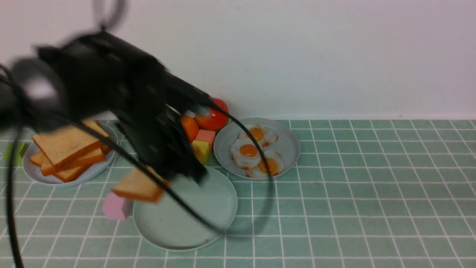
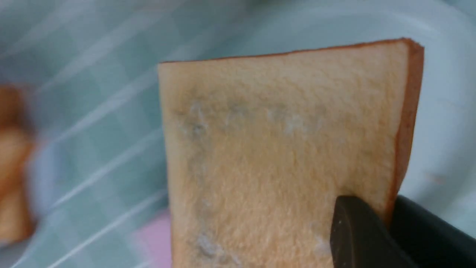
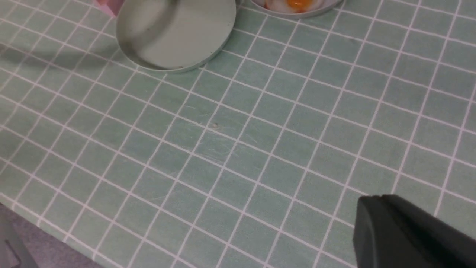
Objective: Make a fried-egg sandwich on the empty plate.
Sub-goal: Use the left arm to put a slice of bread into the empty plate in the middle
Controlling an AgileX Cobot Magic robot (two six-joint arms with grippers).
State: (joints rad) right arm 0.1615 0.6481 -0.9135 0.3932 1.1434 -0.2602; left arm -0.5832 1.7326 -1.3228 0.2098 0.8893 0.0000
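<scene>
My left jaws pinch the toast slice [image 2: 275, 149] by one edge, I'd say to lay it flat on the mint-green plate [image 1: 193, 223]; right jaws I can't tell.

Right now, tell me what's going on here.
The left gripper is shut on a toast slice, holding it over the left edge of the mint-green plate, which has nothing on it yet. A toast stack sits on the left plate, and three fried eggs on the back plate.
</scene>
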